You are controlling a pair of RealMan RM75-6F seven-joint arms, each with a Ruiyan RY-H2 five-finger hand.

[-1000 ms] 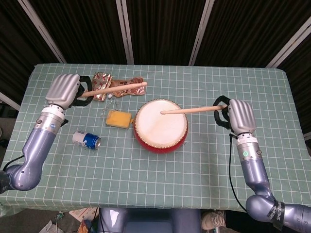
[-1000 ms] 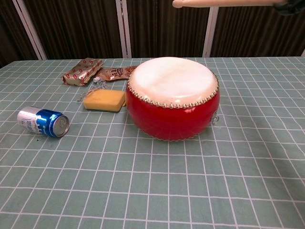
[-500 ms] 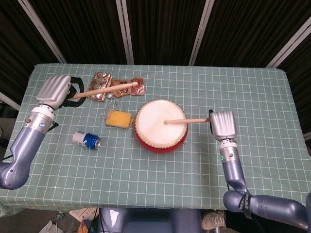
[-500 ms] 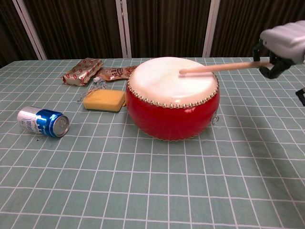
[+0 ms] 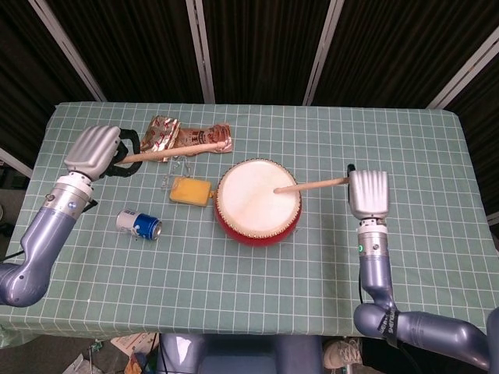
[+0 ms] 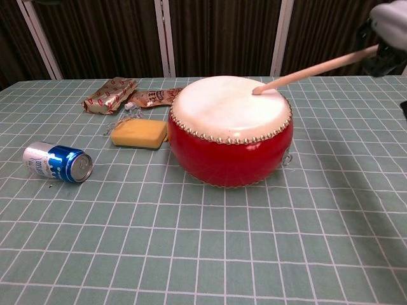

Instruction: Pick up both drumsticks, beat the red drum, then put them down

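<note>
My right hand grips a drumstick slanting down, its tip over the white skin of the red drum (mid-table). A blue can and yellow sponge lie left of it. Farther back, my left hand holds the other drumstick above foil snack packets.

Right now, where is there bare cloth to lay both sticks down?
Bare green checked tablecloth runs along the near edge in front of the round red drum, and on the far right beyond the right hand. It is crowded left of the drum: yellow sponge, blue drink can and foil snack packets, under the left hand's wooden drumstick.
</note>
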